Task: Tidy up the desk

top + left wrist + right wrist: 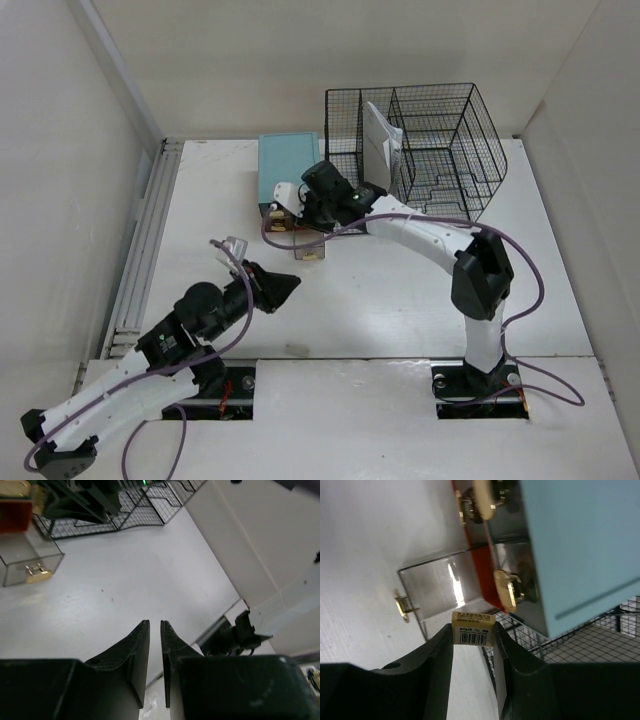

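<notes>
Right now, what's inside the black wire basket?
A white packet stands in the middle section of the wire basket. The right hand hides its near-left corner.

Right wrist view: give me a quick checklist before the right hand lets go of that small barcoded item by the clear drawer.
1. Grip: right hand holds the small barcode-labelled item: ok.
2. Drawer: clear plastic drawer with gold handle stands pulled out of the teal box: ok.
3. Placement: item fully over the drawer's opening: cannot tell.
4. Other arm: left hand shut, empty, over the flat white desk, apart from the drawer: ok.
</notes>
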Robot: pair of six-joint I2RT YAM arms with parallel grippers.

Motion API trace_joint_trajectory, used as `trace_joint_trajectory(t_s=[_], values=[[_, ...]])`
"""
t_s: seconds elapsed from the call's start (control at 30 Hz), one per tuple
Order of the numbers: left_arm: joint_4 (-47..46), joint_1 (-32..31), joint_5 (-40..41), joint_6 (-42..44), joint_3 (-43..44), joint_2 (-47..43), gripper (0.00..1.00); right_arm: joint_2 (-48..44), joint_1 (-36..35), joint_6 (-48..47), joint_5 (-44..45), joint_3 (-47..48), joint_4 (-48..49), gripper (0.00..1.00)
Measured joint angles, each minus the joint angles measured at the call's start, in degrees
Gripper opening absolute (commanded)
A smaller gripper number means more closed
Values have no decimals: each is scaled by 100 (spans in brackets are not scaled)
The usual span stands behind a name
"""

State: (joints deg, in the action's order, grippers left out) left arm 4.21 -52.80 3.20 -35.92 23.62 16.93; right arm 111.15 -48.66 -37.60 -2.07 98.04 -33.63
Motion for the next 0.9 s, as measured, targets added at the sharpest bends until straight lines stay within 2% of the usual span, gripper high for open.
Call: trace_joint_trajectory(t_s=[0.1, 0.2, 0.33, 0.4, 0.47, 0.5, 0.6, 0.7, 0.8, 0.9], values=[[354, 2, 391, 11, 782, 796, 14, 103, 142, 50, 17, 249, 20, 3], [1027, 0, 748, 17, 1497, 1379, 20, 269, 197, 103, -59, 422, 37, 3], [1725, 2, 951, 90, 1996, 1644, 25, 501, 199, 149, -208, 437, 2, 3], [2039, 2, 994, 157, 2238, 1683, 32, 612, 199, 168, -262, 439, -50, 3], [2280, 0, 990, 223, 2463, 1700, 34, 704, 199, 192, -295, 439, -79, 5], [2396, 0, 988, 258, 2601, 1720, 36, 737, 199, 212, -302, 439, -85, 9], [2671, 0, 970, 389, 3027, 1825, 44, 789, 205, 258, -328, 439, -103, 42], [2918, 2, 960, 608, 3456, 2024, 56, 789, 216, 319, -378, 450, -111, 62], [3143, 0, 940, 905, 3724, 2184, 71, 787, 219, 341, -455, 457, -109, 65], [3285, 2, 931, 1241, 3827, 2142, 82, 780, 219, 343, -520, 457, -118, 67]])
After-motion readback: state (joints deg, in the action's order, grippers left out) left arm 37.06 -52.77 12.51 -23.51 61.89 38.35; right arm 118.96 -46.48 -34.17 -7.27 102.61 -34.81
